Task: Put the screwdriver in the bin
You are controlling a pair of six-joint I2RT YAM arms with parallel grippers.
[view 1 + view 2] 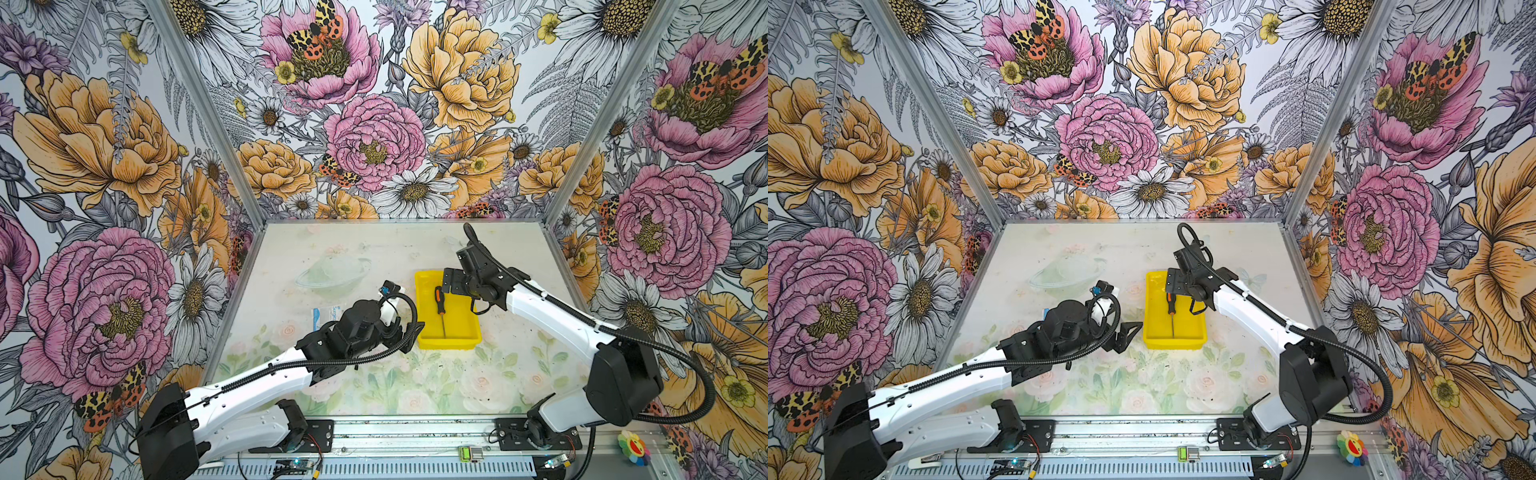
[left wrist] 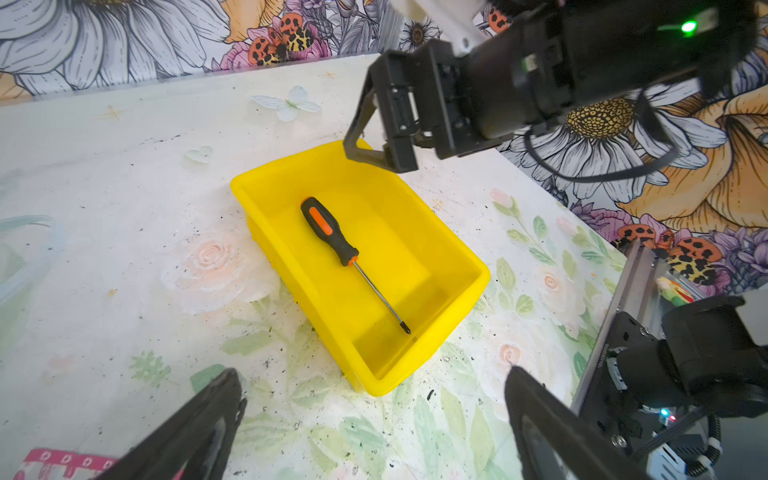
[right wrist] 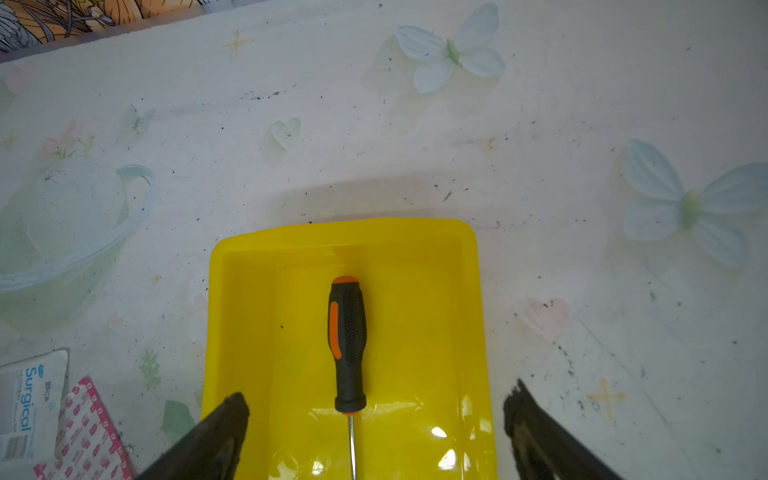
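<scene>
The screwdriver (image 1: 439,300) (image 1: 1170,308), with its black-and-orange handle and thin silver shaft, lies flat on the floor of the yellow bin (image 1: 451,344) (image 1: 1173,343). It runs along the bin's length, handle toward the far end. The left wrist view shows the screwdriver (image 2: 330,230) free in the bin (image 2: 415,257). My right gripper (image 1: 451,286) (image 3: 376,403) hovers open above the bin's far end, its fingers either side of the screwdriver (image 3: 347,336) and not touching it. My left gripper (image 1: 411,332) (image 2: 372,376) stands open and empty beside the bin's near left corner.
A white "Surgical" packet (image 1: 326,316) (image 3: 25,403) and a pink patterned packet (image 3: 87,428) lie on the table left of the bin, partly under my left arm. A pale design printed on the table shows farther back left. Flowered walls enclose the table on three sides.
</scene>
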